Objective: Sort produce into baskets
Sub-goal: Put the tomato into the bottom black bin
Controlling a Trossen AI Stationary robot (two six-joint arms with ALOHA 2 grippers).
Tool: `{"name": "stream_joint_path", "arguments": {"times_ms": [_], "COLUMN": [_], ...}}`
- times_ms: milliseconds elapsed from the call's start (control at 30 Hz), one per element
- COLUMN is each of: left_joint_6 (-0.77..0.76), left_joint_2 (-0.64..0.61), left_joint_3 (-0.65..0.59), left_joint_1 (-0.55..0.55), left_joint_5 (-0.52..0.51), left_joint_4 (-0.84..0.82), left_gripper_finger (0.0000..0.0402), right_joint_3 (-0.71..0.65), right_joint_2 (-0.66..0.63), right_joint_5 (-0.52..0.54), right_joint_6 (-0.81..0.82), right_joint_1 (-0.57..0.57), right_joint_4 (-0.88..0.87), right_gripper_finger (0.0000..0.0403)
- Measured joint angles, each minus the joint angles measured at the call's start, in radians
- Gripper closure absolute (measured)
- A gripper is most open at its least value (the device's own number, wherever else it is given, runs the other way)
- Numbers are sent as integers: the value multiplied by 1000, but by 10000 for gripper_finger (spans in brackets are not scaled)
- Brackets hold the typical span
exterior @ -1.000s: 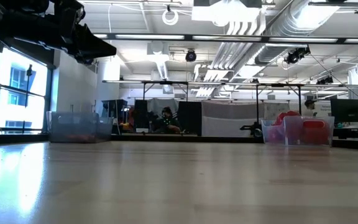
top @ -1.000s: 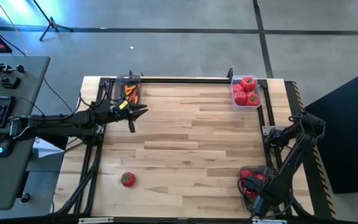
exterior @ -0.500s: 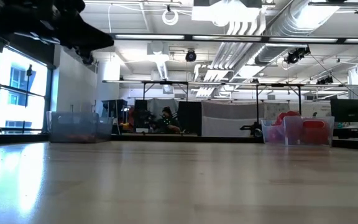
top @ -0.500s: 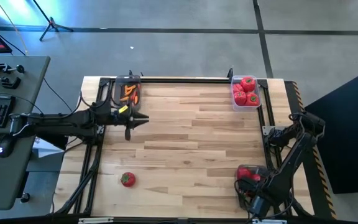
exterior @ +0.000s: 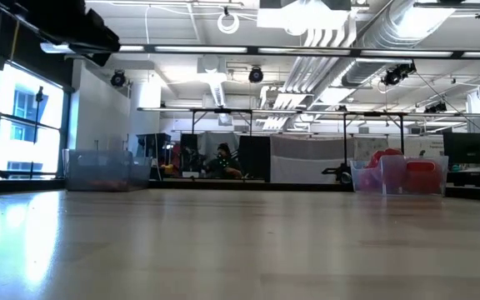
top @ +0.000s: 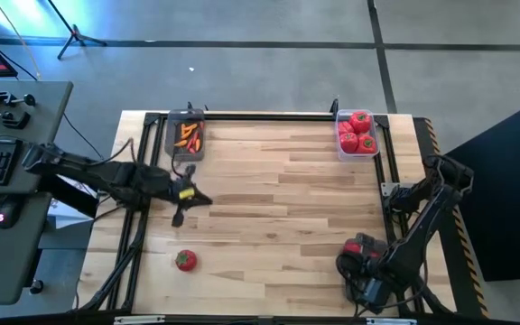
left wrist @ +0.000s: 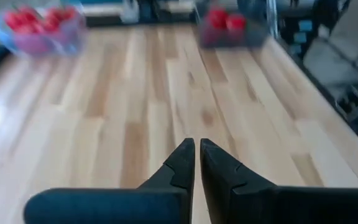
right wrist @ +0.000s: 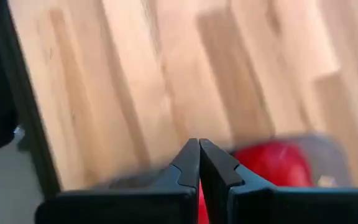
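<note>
Left gripper [top: 188,200] fingers together, empty, above bare table [top: 278,217]; lone tomato [top: 185,260] nearby. Right gripper [right wrist: 199,163] closed, empty, over pepper basket [top: 365,257].

Both end effectors closed: left [top: 190,199], right [top: 366,291].

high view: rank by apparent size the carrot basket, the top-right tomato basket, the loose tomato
1. carrot basket and top-right tomato basket: look about alike, not ranked.
2. loose tomato: clearly smallest, alone on the table near the left tool.
</note>
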Motion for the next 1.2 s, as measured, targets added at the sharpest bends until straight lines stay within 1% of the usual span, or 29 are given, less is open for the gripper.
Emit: {"name": "stream_joint_path", "arguments": {"times_ms": [167,367,500,600,900,1067,1200], "left_joint_6": [-62,-210,-320,-398,-554,-608,-642], "left_joint_2": [107,266,386,473,727,851,930], "left_joint_3": [54,140,232,318,577,632,653], "left_joint_1": [-148,-316,-427,-499,-681,-742,-762], "left_joint_5": [-82,-158,-217,-237,-235,-137,-95], "left_joint_4": [-85,-210,-338,-436,-722,-788,-852], "left_gripper_finger": [392,389,370,348,270,241,235], "right_joint_3": [0,0,0,0,0,0,0], "right_joint_2": [0,0,0,0,0,0,0], "right_joint_5": [76,89,89,89,89,89,88], "right_joint_6": [-86,-167,-196,-205,-205,-205,-205], "right_joint_1": [-35,-76,-92,-98,-98,-98,-98], "right_joint_4": [2,8,8,8,8,8,8], "right_gripper_finger": [403,403,403,403,403,403,403]}}
